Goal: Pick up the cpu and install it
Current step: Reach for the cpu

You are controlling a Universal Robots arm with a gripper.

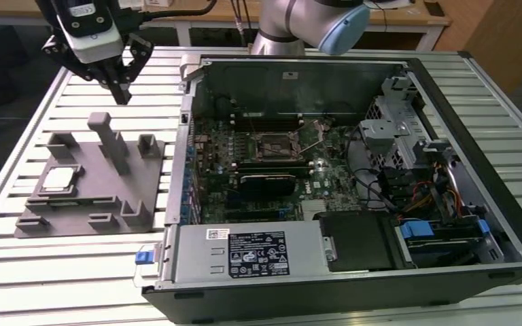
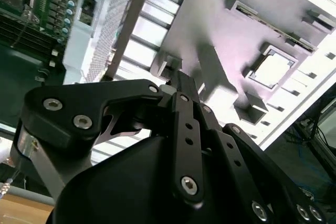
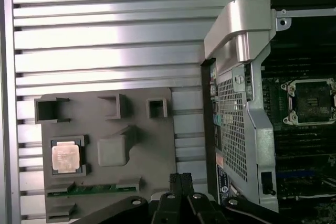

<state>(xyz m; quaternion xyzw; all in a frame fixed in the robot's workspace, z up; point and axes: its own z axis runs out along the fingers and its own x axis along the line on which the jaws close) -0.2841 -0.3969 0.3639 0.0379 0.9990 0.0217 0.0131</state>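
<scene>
We see the fingers [image 1: 122, 94] pressed together with nothing between them, hanging in free air near the far end of the grey tray [image 1: 66, 209], clear of its upright posts. Open room lies around them; the nearest edge is the side wall of the computer case [image 1: 288, 88], toward the exterior view's right. The cpu [image 1: 59, 178] lies flat in a square pocket of the tray, well apart from the fingers, with low walls close on its sides. The tray rests on the slatted desk [image 1: 25, 265], just beside the case. The case lies open on its side, and inside it the motherboard [image 1: 329, 180] carries the square socket [image 1: 274, 142]
</scene>
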